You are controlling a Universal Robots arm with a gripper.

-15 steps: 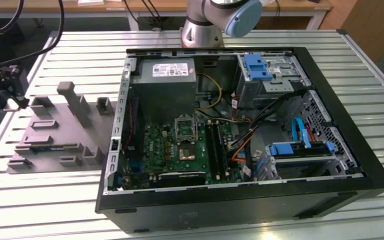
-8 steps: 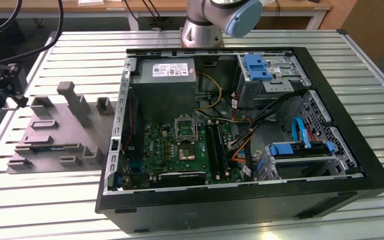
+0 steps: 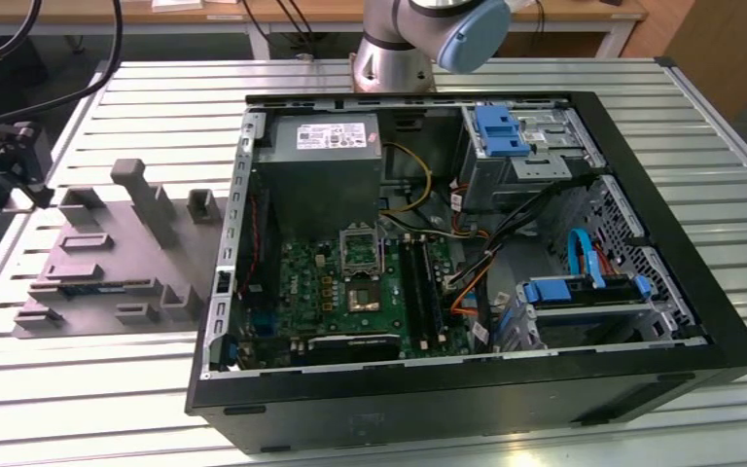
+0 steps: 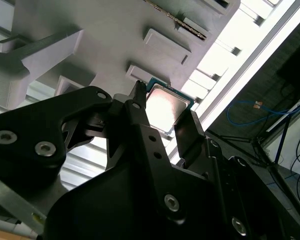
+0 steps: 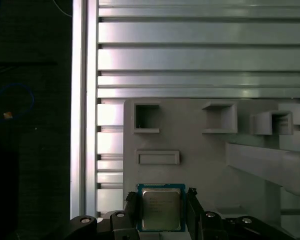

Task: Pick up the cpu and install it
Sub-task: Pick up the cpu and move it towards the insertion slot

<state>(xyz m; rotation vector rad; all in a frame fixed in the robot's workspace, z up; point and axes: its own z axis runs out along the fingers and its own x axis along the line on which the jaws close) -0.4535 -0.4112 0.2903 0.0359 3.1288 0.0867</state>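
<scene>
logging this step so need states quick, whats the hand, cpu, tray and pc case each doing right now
hand: shut on the cpu, pressing two opposite edges
cpu: gripped, metal top facing the wrist cameras, seemingly up off the tray
tray: flat on the table, beside the case
computer case: on its side, side panel off, inside open

Print on the cpu and power supply label seems illegible.
</scene>
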